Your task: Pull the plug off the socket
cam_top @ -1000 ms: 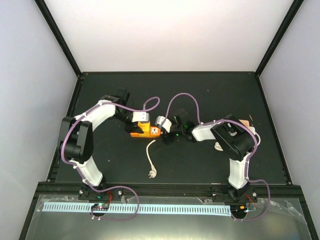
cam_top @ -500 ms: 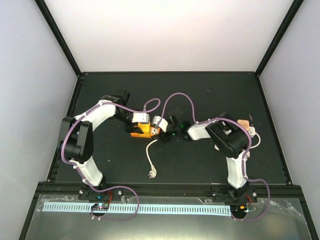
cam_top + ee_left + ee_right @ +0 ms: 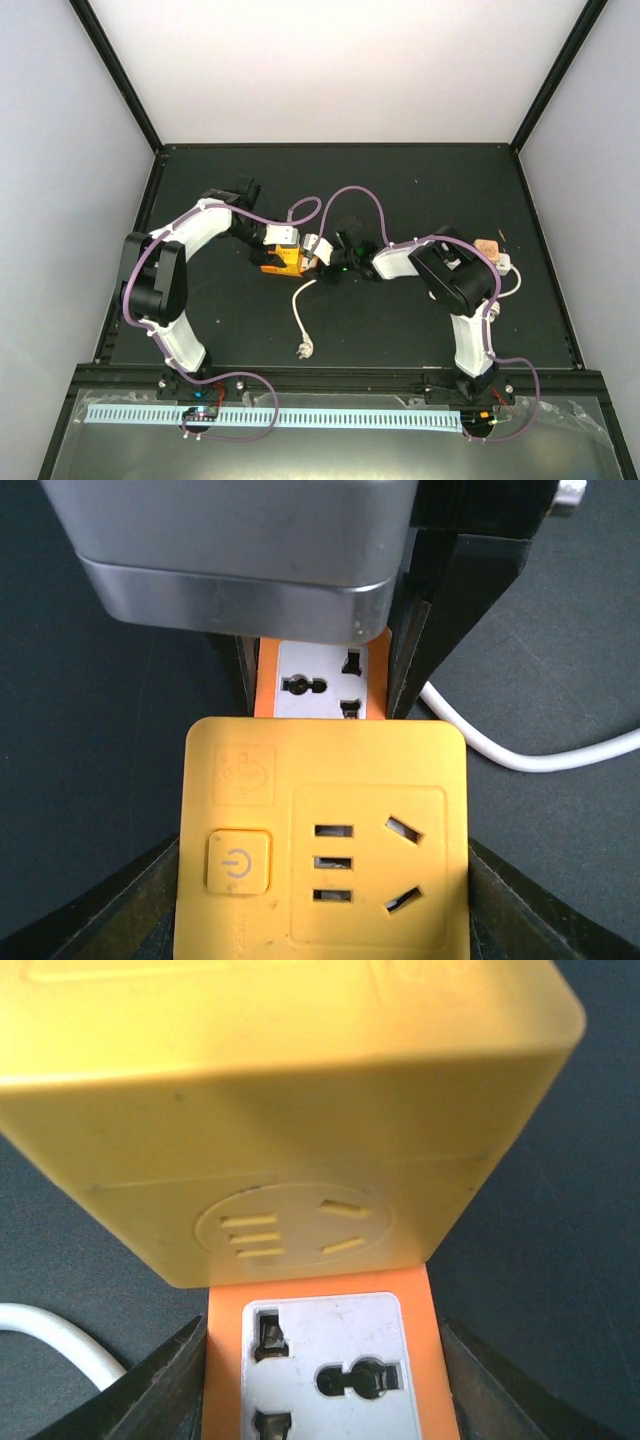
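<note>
A yellow cube plug [image 3: 325, 835] sits plugged into an orange socket strip [image 3: 322, 685] with white outlets. In the top view the pair lies mid-table [image 3: 283, 262]. My left gripper [image 3: 325, 905] is shut on the yellow plug, one finger against each side. My right gripper [image 3: 325, 1390] is shut on the orange strip [image 3: 325, 1370] from the opposite end, just below the yellow plug [image 3: 280, 1110]. In the top view the left gripper [image 3: 280, 255] and the right gripper [image 3: 320, 262] face each other across the strip.
The strip's white cable [image 3: 298, 305] runs toward the near edge and ends in a loose white plug [image 3: 302, 347]. A pinkish object [image 3: 487, 246] and a white item [image 3: 505, 263] lie at the right. Purple arm cables loop above the strip.
My right gripper has moved left along the table and come onto the orange strip's end. The left arm and the yellow plug have stayed where they were.
</note>
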`<state>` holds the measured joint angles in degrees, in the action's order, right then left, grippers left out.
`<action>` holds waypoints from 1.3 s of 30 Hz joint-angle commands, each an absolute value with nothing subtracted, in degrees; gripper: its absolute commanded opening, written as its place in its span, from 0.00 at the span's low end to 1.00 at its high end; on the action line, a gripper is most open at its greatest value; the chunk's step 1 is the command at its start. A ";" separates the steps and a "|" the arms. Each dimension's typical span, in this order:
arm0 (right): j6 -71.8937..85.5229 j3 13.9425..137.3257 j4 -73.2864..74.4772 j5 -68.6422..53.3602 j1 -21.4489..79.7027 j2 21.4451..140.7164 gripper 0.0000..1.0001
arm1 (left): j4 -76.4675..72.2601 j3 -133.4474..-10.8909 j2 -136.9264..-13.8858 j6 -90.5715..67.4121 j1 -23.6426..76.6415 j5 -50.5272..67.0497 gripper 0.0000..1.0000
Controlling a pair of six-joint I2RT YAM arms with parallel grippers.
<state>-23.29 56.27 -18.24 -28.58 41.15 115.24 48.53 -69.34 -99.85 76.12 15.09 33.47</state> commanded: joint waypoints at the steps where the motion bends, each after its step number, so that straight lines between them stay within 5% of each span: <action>1: -22.82 58.16 -18.79 -26.83 41.28 116.33 0.43 | 47.89 -67.97 -99.57 72.90 15.64 33.37 0.67; 9: -22.85 58.26 -18.64 -26.89 41.30 116.45 0.35 | 43.24 -62.81 -97.23 71.86 15.64 34.10 0.81; 18: -23.07 59.18 -17.30 -27.11 41.26 116.66 0.24 | 43.99 -64.17 -94.26 70.62 15.64 38.01 0.53; 23: -23.27 59.64 -16.55 -27.16 41.23 116.88 0.18 | 45.79 -65.45 -93.27 70.78 15.64 38.02 0.46; 39: -22.65 62.79 -12.90 -26.12 41.44 117.88 0.01 | 44.44 -63.72 -90.44 72.29 16.15 37.67 0.41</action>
